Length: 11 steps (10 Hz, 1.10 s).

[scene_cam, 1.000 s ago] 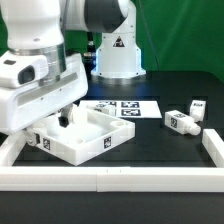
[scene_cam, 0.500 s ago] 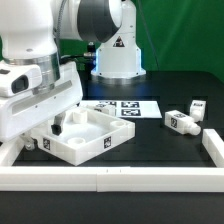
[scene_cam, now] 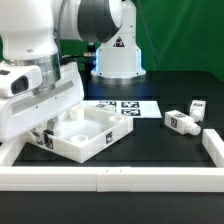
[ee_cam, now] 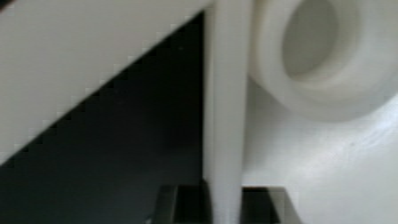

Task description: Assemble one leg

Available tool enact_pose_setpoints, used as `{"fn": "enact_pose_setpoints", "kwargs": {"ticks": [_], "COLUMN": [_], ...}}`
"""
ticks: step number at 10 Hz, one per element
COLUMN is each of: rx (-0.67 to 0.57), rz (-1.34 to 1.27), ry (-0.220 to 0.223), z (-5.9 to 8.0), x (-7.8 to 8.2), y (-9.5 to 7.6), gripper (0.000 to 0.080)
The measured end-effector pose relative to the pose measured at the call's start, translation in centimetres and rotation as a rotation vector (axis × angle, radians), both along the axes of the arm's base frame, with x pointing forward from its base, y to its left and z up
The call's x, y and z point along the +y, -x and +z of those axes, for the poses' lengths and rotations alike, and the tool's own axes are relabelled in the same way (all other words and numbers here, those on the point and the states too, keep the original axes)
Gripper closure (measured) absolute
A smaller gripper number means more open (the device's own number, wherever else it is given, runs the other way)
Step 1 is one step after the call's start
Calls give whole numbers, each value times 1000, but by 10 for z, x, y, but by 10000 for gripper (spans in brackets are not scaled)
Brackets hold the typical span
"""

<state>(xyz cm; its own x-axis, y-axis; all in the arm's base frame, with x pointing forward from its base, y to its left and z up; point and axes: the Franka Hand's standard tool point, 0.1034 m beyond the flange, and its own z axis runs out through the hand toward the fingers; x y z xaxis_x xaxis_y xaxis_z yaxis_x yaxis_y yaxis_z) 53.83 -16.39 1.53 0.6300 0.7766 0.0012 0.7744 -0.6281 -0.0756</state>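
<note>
The fingers stand narrow, pinched on a thin upright wall of the white panel, just beside a round socket. The panel lies near the front corner of the worktop on the exterior view's left, close behind the front rail. The leg lies untouched near the worktop's edge on the exterior view's right. A second leg is just behind it, and both are past the marker board, well apart from the fingers.
</note>
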Motion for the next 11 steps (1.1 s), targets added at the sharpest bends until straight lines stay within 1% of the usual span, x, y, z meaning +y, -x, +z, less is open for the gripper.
{"fn": "enact_pose_setpoints", "kwargs": {"ticks": [2, 3, 4, 6, 8, 10, 11], "rx": [14, 17, 31, 44, 5, 13, 14], "rz": [-169, -254, -336, -449, -546, -510, -509], "ry": [6, 12, 16, 23, 31, 32, 32], "z": [4, 4, 4, 6, 4, 3, 3], "x": [5, 12, 23, 51, 77, 70, 71], "y": [-9, -13, -15, -25, -33, -30, -30], "gripper": [744, 744, 744, 744, 744, 744, 744]}}
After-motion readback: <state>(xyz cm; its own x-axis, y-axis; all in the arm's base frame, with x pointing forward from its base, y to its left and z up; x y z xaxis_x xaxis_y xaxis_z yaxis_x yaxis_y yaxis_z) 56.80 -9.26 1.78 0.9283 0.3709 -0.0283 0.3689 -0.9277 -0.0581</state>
